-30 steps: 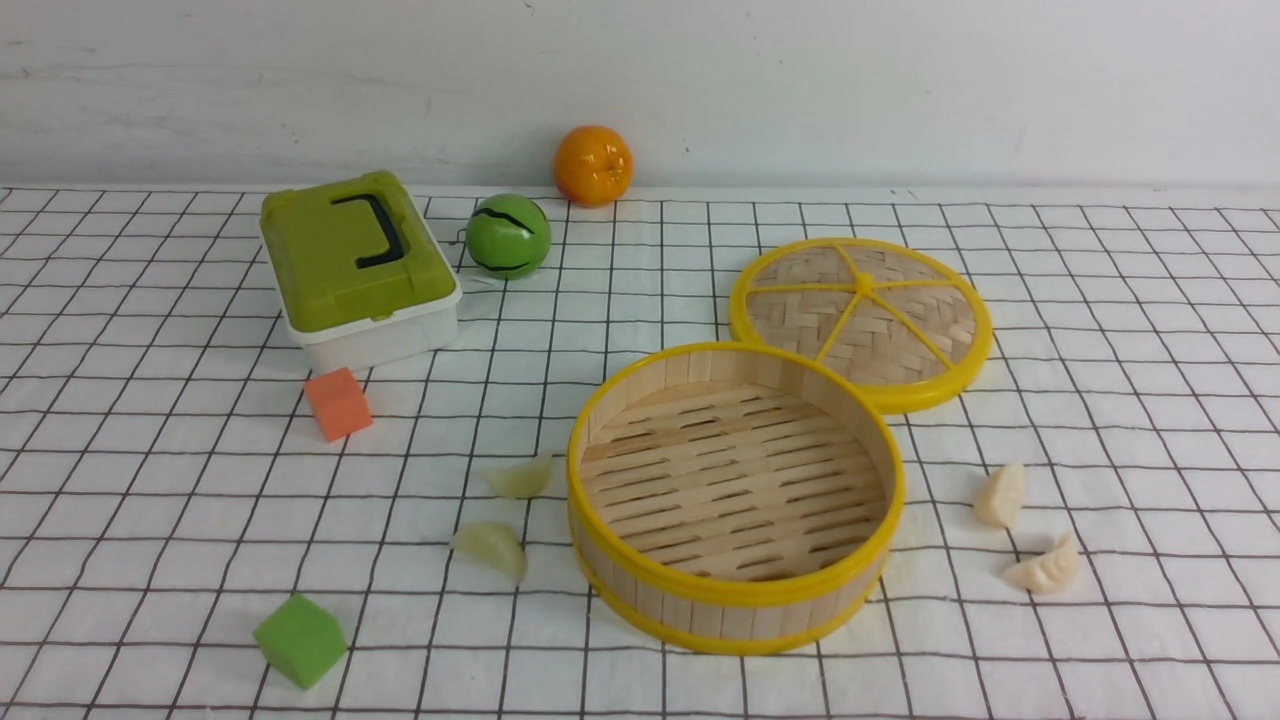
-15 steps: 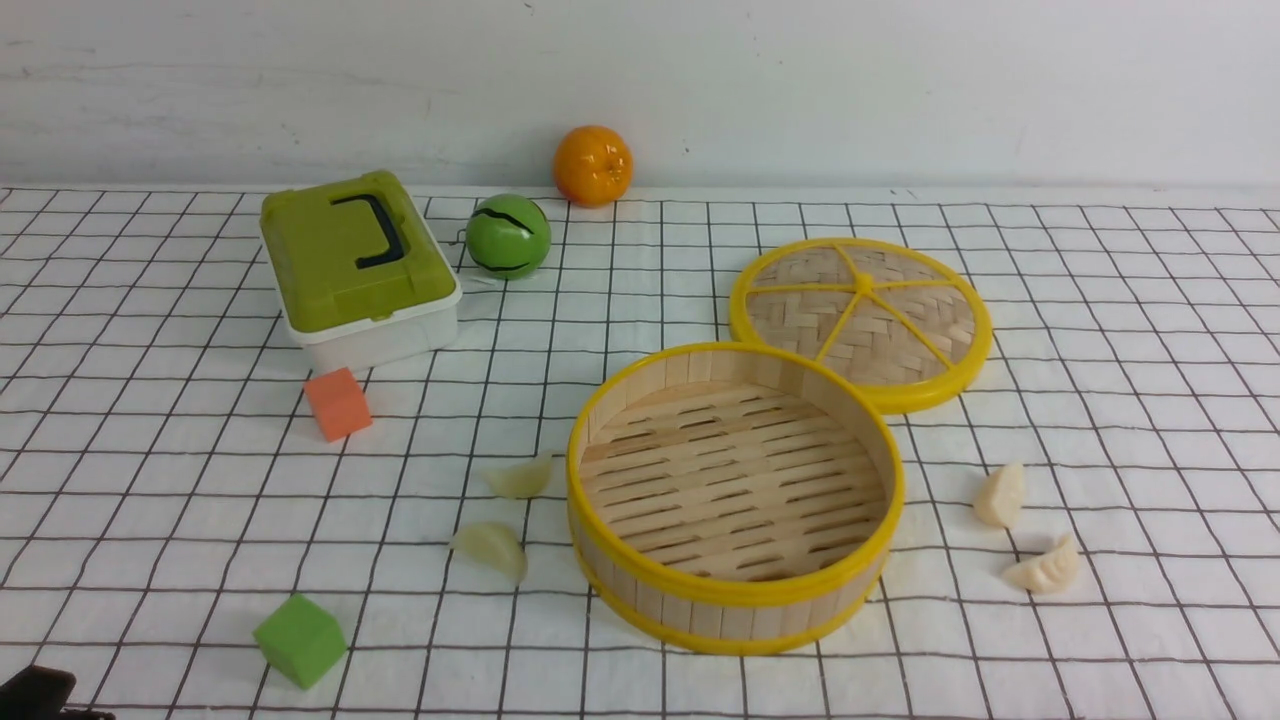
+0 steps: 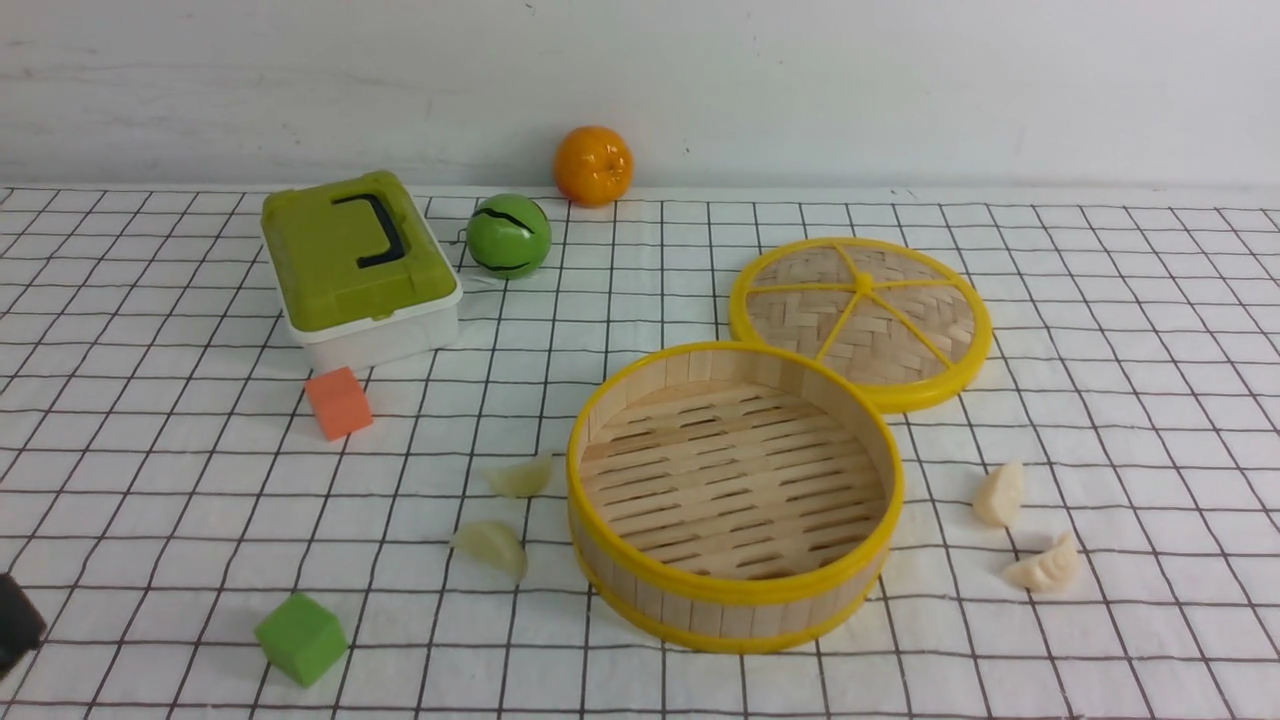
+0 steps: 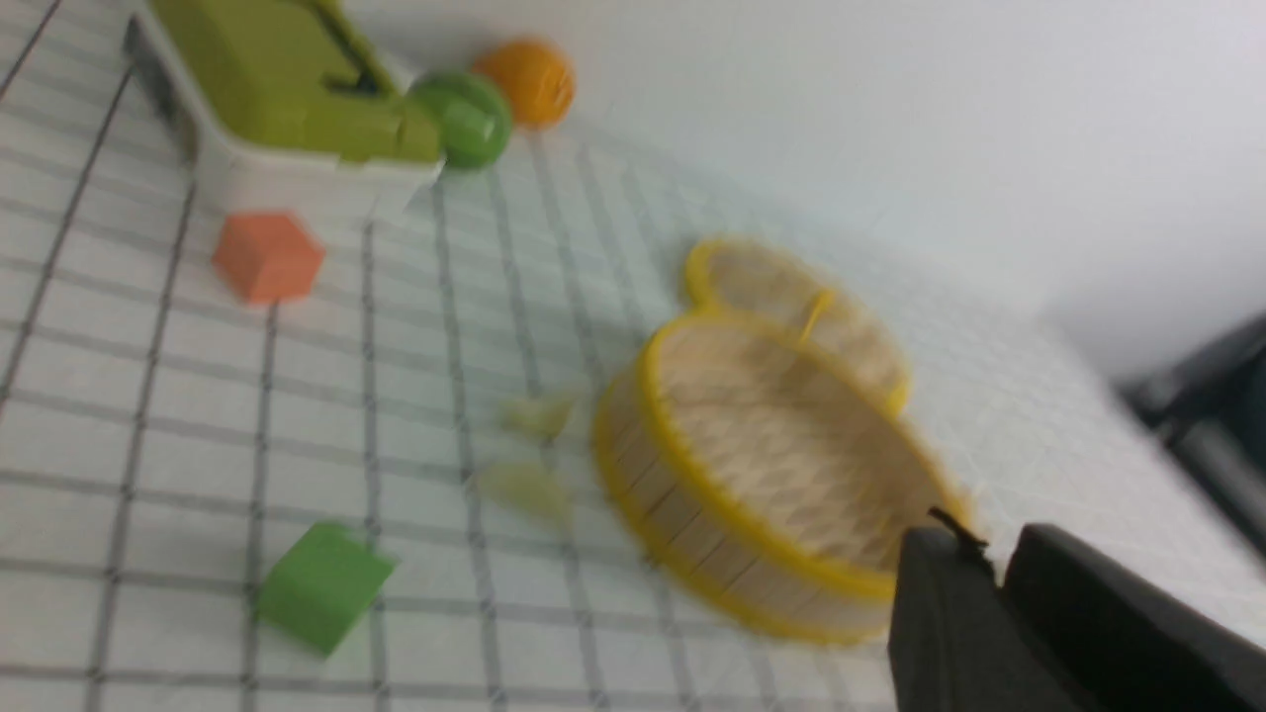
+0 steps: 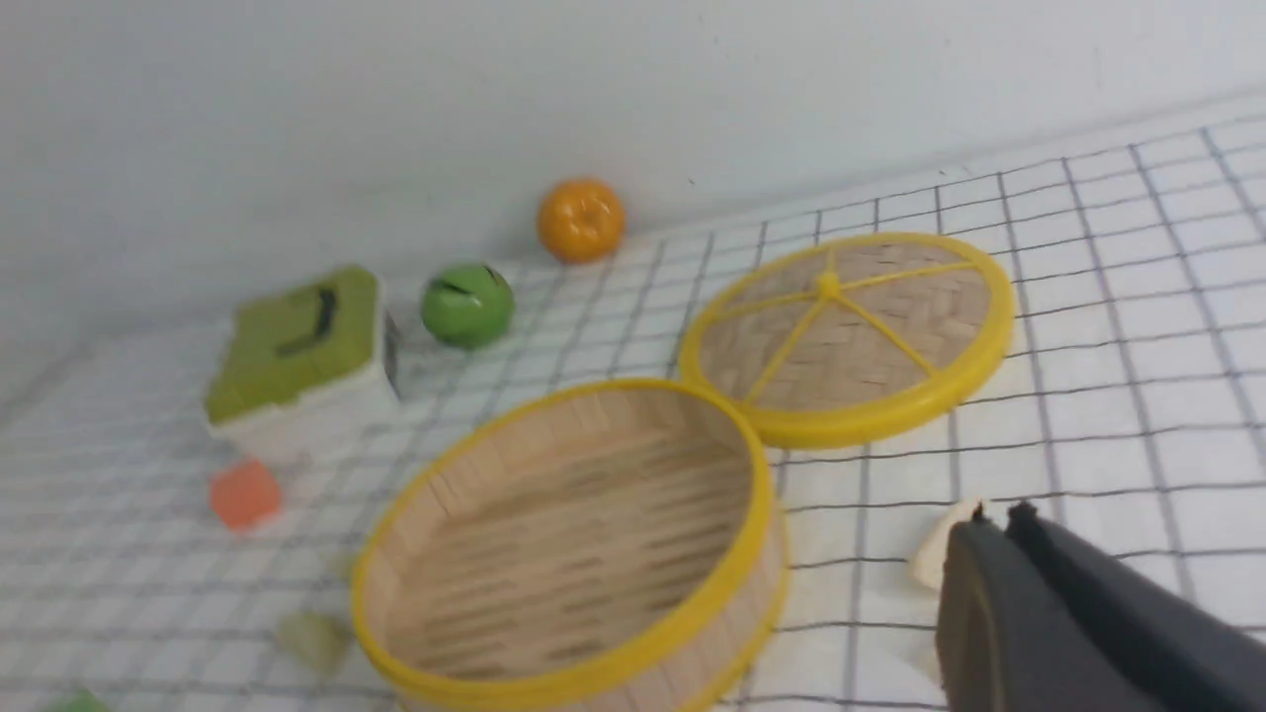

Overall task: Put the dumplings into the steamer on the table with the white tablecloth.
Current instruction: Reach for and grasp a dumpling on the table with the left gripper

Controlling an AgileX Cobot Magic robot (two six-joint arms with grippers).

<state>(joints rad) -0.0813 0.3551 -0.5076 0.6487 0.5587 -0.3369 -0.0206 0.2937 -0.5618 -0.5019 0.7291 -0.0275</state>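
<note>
The steamer (image 3: pixel 700 615) stands open and empty on the white tablecloth (image 3: pixel 150 480). Two greenish dumplings (image 3: pixel 520 478) (image 3: pixel 492 547) lie just left of it, and two cream dumplings (image 3: pixel 1001 494) (image 3: pixel 1045 570) lie to its right. In the front view only a dark part of my left gripper (image 3: pixel 15 625) shows at the left edge. In the blurred left wrist view the left gripper (image 4: pixel 989 554) is nearly shut and empty, with the steamer (image 4: pixel 692 514) behind it. My right gripper (image 5: pixel 994 519) is shut and empty, partly covering a cream dumpling (image 5: pixel 930 559). It is out of the front view.
The woven yellow-rimmed lid (image 3: pixel 862 320) lies flat behind the steamer on the right. A green-lidded box (image 3: pixel 355 265), a green ball (image 3: pixel 508 236) and an orange (image 3: pixel 593 165) stand at the back left. An orange cube (image 3: pixel 338 403) and a green cube (image 3: pixel 300 638) lie at the left.
A dark part of my left gripper came in at the bottom left corner of the front view and has moved up along the left edge. The objects have not moved.
</note>
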